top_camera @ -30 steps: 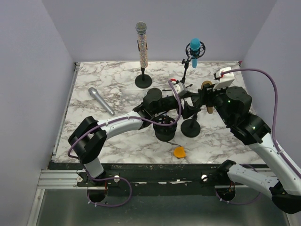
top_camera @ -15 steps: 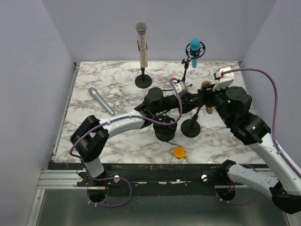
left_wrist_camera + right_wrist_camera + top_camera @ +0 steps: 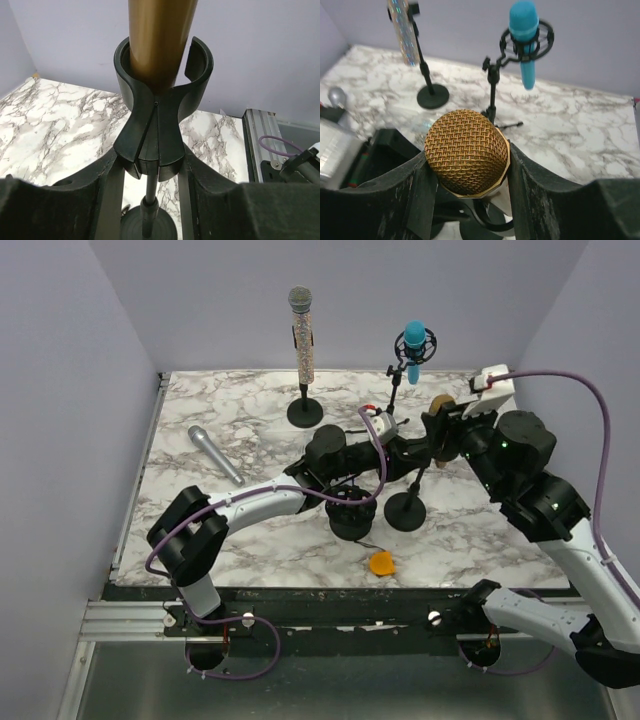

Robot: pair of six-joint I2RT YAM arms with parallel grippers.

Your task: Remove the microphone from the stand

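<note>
The gold microphone (image 3: 441,403) has its mesh head (image 3: 466,152) up, and its gold body (image 3: 160,40) stands inside the black clip (image 3: 162,100) of the stand. My right gripper (image 3: 467,170) is shut on the microphone just under the head, seen at the right in the top view as right gripper (image 3: 447,435). My left gripper (image 3: 148,170) is shut on the neck of the clip, above the thin pole (image 3: 148,210). The stand's round base (image 3: 406,511) rests on the marble table (image 3: 230,410).
At the back a glittery microphone (image 3: 301,335) stands on a round-based stand (image 3: 305,412). Right of it a blue microphone (image 3: 413,345) hangs in a shock mount. A silver microphone (image 3: 215,453) lies at the left. A black round object (image 3: 350,512) and an orange piece (image 3: 381,562) sit near the front.
My left gripper has closed on the stand's clip. My right arm has risen, carrying the gold microphone's head upward.
</note>
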